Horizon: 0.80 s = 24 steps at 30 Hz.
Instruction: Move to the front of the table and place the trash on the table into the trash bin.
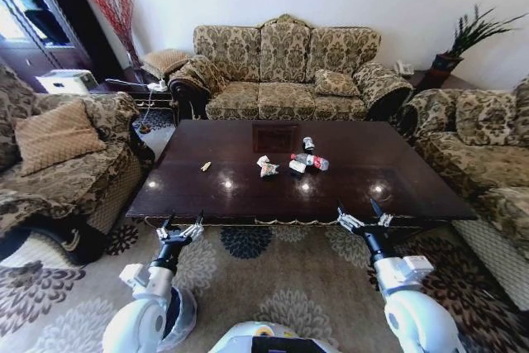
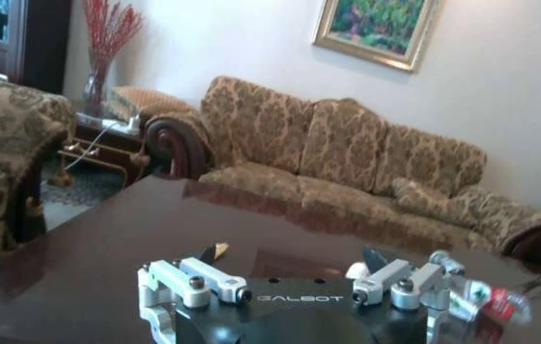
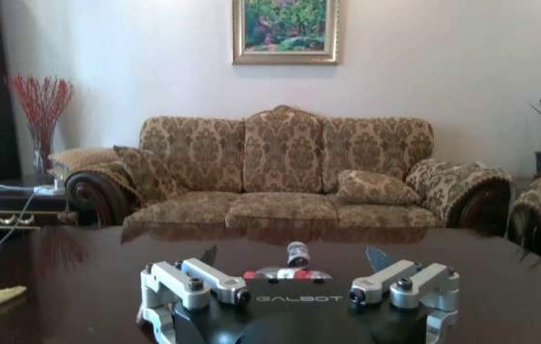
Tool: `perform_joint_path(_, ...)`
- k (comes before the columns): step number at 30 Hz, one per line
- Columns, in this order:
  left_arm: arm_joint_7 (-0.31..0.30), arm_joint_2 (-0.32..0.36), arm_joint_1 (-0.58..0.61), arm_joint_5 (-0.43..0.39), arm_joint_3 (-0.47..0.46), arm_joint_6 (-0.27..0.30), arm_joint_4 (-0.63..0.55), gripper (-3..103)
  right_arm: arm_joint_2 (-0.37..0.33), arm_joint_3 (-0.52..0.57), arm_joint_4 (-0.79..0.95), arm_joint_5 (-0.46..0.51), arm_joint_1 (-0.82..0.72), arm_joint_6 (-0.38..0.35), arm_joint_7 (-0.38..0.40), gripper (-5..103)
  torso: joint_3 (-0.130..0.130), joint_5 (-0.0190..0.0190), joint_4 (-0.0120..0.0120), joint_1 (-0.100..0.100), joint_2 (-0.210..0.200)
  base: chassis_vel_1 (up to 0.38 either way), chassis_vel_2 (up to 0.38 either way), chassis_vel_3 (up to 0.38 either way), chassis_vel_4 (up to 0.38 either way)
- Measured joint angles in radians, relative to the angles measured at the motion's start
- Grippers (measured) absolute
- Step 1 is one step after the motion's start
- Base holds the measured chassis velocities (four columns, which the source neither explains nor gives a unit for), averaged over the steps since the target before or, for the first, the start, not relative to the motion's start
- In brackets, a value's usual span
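Note:
The table (image 1: 388, 183) has a glossy dark brown top and stands right before me. The trash lies near its middle: a clear bottle with a red label (image 1: 312, 161), a small can (image 1: 308, 144), crumpled wrappers (image 1: 267, 168) and a yellowish scrap (image 1: 206, 166). My left gripper (image 1: 180, 226) hangs open at the table's near edge, left of the trash. Farther right along that edge my right gripper (image 1: 364, 212) is open too, and the can (image 3: 297, 251) stands far beyond its fingers. The trash bin (image 1: 183, 317) looks like a dark blue round behind my left forearm.
A patterned sofa (image 1: 285, 72) stands behind the table, with armchairs at the left (image 1: 58, 163) and right (image 1: 488, 155). A side table with cables (image 1: 145, 93) is at the back left and a plant (image 1: 463, 39) at the back right. Patterned carpet (image 1: 273, 287) lies under me.

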Motion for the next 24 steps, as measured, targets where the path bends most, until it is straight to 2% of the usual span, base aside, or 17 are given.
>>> perform_joint_path(3,0.000,-0.002,-0.017,0.015,0.011,-0.009,0.003,100,0.004,0.000,0.019,0.003,0.005,0.003,-0.001,100,0.000,-0.0001,0.0000,0.000,0.000,0.000,0.000,0.000,0.000)
perform_joint_path(5,0.000,0.014,-0.029,0.068,0.002,-0.026,0.027,100,-0.002,0.014,0.025,0.005,0.003,0.007,0.002,100,0.000,-0.0004,-0.0001,0.000,0.000,0.000,0.000,0.000,0.000)
perform_joint_path(9,0.000,0.038,-0.032,0.092,-0.017,-0.037,0.040,100,-0.009,0.030,0.023,0.005,0.001,0.018,0.012,100,0.000,-0.0004,-0.0001,0.000,0.000,0.000,0.000,0.000,0.000)
perform_joint_path(14,-0.014,0.048,-0.017,0.046,-0.047,-0.039,0.036,100,-0.004,0.027,0.022,0.005,-0.001,0.024,0.028,100,0.000,-0.0001,0.0000,0.000,0.000,0.000,0.000,0.000,0.000)
perform_joint_path(20,-0.046,0.044,-0.009,-0.040,-0.082,0.004,0.046,100,-0.005,0.013,0.024,0.009,0.003,0.021,0.029,100,0.000,-0.0003,0.0000,0.000,0.000,0.000,0.000,0.000,0.000)
perform_joint_path(23,-0.047,0.047,-0.008,-0.043,-0.104,0.007,0.050,100,-0.010,0.019,0.024,0.017,0.003,0.022,0.032,100,0.000,-0.0002,0.0000,0.000,0.000,0.000,0.000,0.000,0.000)
perform_joint_path(24,-0.052,0.046,-0.016,-0.026,-0.136,0.008,0.069,100,-0.015,0.025,0.021,0.030,0.003,0.023,0.038,100,0.000,-0.0002,-0.0001,0.000,0.000,0.000,0.000,0.000,0.000)
